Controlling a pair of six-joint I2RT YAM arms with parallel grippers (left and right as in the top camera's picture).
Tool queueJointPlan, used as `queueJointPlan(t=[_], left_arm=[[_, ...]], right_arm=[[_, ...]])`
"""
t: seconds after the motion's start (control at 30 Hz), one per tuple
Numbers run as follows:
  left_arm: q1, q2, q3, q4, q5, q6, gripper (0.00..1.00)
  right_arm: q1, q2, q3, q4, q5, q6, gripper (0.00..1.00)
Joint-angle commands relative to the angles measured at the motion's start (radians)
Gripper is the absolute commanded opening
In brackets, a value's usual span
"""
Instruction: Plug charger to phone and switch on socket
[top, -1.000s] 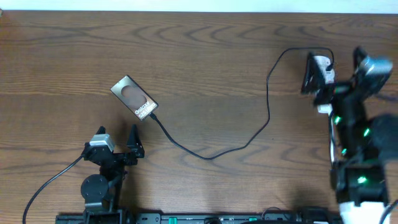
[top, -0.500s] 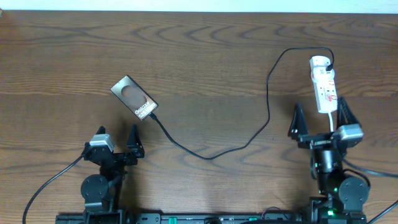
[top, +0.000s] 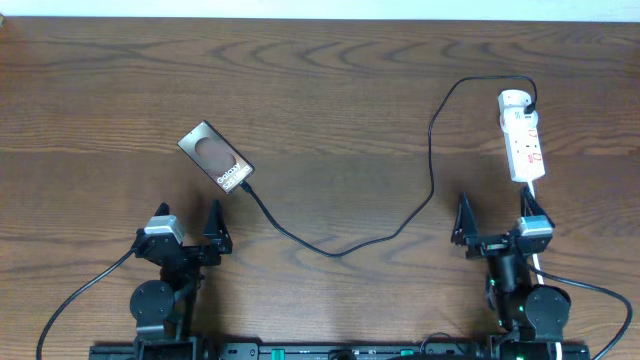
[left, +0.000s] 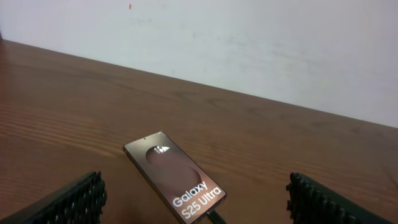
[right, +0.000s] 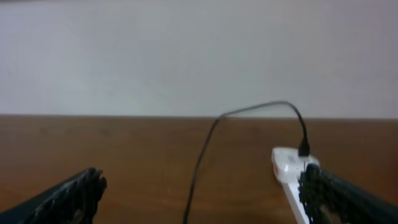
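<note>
Both hands are at near edge of surface (top: 330, 60), nothing held. Left hand (top: 188, 225): fingers wide apart, empty. Right hand (top: 494, 222): same, spread wide, empty.

Phone (top: 215, 158) lies screen up, roughly dead ahead of left hand, apart from it, long axis diagonal. Charger (top: 432, 170) tip looks seated in phone's near end. Cable loops across to far end of socket (top: 522, 135), plug in.

Socket lies ahead of right hand & a bit to its right, near but not touching, long axis running away from it, approx in line w/ the arm. So right arm is clearly nearer for the switch.

Switch too small overhead, blurred in wrist view: can't tell on/off. Prob. no step open: right hand is drawing back from the strip.
</note>
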Motion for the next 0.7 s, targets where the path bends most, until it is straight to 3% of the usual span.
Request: queueJointPlan(t=[0.0,0.1,0.67], left_arm=[[0.005,-0.006,-0.01,-0.044,0.013,0.013,0.92],[0.005,-0.006,-0.01,-0.044,0.013,0.013,0.92],[0.005,-0.006,-0.01,-0.044,0.013,0.013,0.92]], right_arm=[[0.006,-0.055,-0.001,-0.114,0.026,-0.016,0.99],[0.006,-0.093,-0.001,-0.226,0.034,-0.014,0.99],[0.006,-0.093,-0.001,-0.223,0.032,-0.016,0.99]])
